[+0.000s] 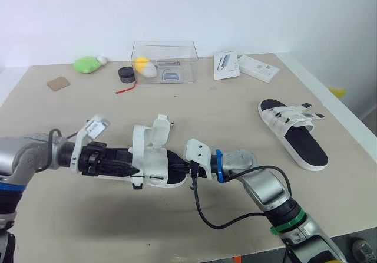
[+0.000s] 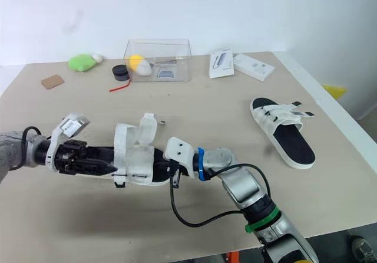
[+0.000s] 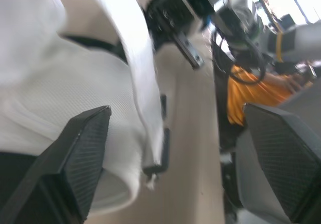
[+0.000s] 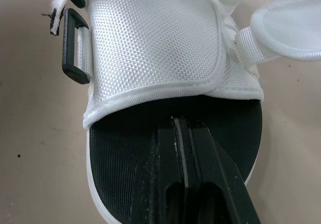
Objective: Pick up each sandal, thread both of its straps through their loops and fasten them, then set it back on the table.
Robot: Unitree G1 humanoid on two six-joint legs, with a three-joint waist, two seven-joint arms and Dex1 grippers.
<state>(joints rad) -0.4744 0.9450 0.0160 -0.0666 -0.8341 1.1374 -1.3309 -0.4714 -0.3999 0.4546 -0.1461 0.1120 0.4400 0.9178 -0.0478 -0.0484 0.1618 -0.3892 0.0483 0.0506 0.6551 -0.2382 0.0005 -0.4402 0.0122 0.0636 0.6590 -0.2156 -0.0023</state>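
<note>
One sandal (image 1: pixel 154 157) lies left-to-right; left end effector (image 3: pixel 178 116) gapes, right end effector (image 4: pixel 181 127) closed, empty.

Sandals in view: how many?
2. Near sandal sits at the front centre of the table, between the arms; far sandal lies by the right edge.

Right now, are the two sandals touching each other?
Apart: the left eye view shows bare table between the sandal in front and the other sandal by the right edge.
</note>
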